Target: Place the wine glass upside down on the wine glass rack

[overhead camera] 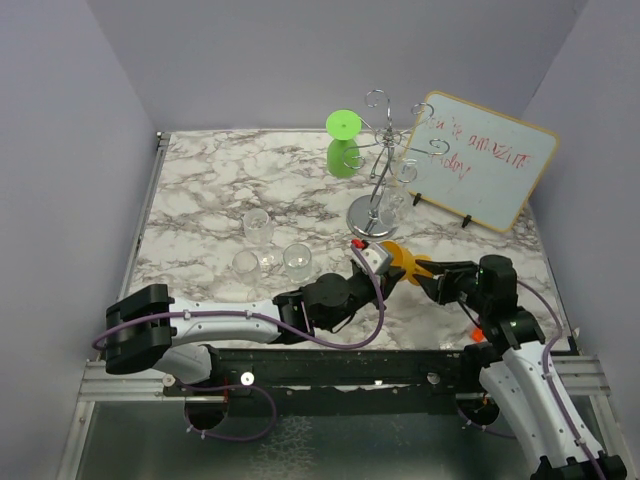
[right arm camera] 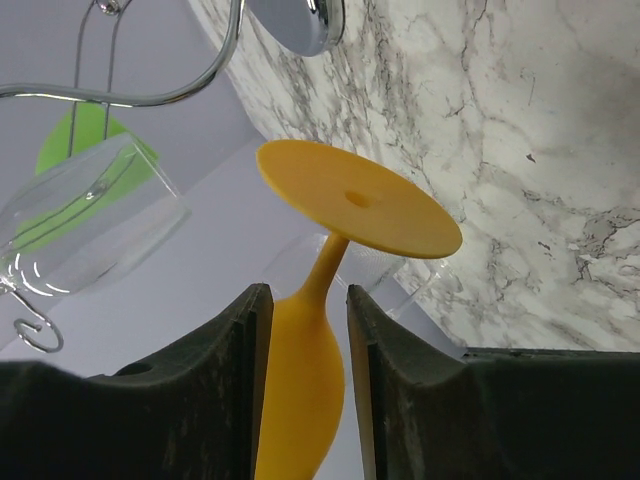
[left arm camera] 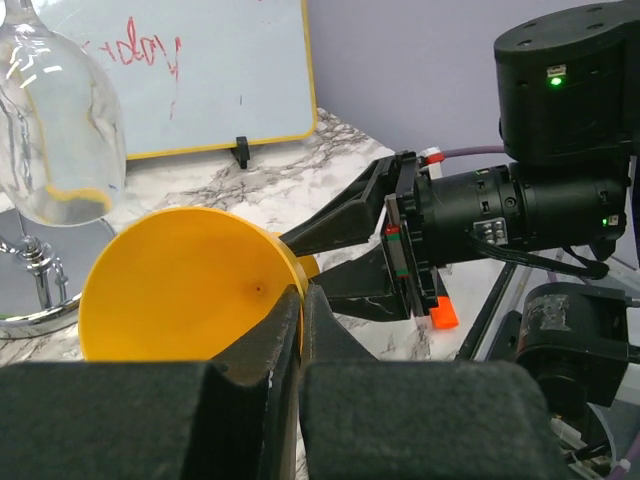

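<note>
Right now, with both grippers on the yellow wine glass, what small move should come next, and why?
Probably open the left gripper and let go. It is shut on the rim of the wine glass, while the right gripper looks closed around the bowl, so the handover seems made. Freeing the rim lets the right gripper hang it on the wine glass rack.

The table (overhead camera: 200,190) has a white marble top with grey veins. Just off its centre, toward 1 o'clock, the wine glass rack (overhead camera: 371,214) stands on its round, shiny base. At 2 o'clock a white board (overhead camera: 482,172) with a yellow frame and red writing leans back on small black feet. At 9 o'clock 3 clear glasses stand near one another: the back glass (overhead camera: 257,224) at the group's 12 o'clock, the near glass (overhead camera: 245,263) at 7 and the third glass (overhead camera: 297,260) at 4.
</note>
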You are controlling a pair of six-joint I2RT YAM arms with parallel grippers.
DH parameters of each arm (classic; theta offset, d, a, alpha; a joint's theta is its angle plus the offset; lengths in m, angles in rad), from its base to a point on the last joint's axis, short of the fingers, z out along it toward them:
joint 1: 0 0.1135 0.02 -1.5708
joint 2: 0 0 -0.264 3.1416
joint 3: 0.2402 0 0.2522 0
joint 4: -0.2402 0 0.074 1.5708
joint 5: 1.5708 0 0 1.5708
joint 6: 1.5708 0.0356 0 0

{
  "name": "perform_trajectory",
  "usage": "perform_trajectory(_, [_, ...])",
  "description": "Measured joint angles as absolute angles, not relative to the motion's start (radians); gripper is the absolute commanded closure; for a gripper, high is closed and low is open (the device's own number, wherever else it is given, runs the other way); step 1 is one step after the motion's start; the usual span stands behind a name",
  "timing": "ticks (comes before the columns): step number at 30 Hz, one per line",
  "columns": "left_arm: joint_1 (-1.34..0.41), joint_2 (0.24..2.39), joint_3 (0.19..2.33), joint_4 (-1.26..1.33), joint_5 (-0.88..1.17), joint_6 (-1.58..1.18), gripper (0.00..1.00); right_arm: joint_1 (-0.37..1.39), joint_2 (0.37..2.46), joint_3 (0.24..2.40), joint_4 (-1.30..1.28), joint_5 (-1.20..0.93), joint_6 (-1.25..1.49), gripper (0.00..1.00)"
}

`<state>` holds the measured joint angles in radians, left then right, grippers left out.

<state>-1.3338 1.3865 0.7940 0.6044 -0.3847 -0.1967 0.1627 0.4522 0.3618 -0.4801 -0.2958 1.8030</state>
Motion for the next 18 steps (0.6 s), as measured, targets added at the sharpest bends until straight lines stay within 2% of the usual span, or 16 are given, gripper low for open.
perform_trajectory(6, [-1.336,1.386,0.794,0.628,-0.388,-0.192,1.0,0.163,0.545,0.396,-0.44,-0.297,1.798,0.6])
perform_trajectory(9, [-1.336,1.386,0.794,0.642,-0.387,-0.188,1.0,0.163,0.577,0.411,-0.411,-0.3,1.796,0.63])
perform_trajectory(18, [-1.336,1.386,0.768,0.719,-0.386,-0.174,1.0,0.163,0.603,0.429,-0.373,-0.324,1.798,0.67])
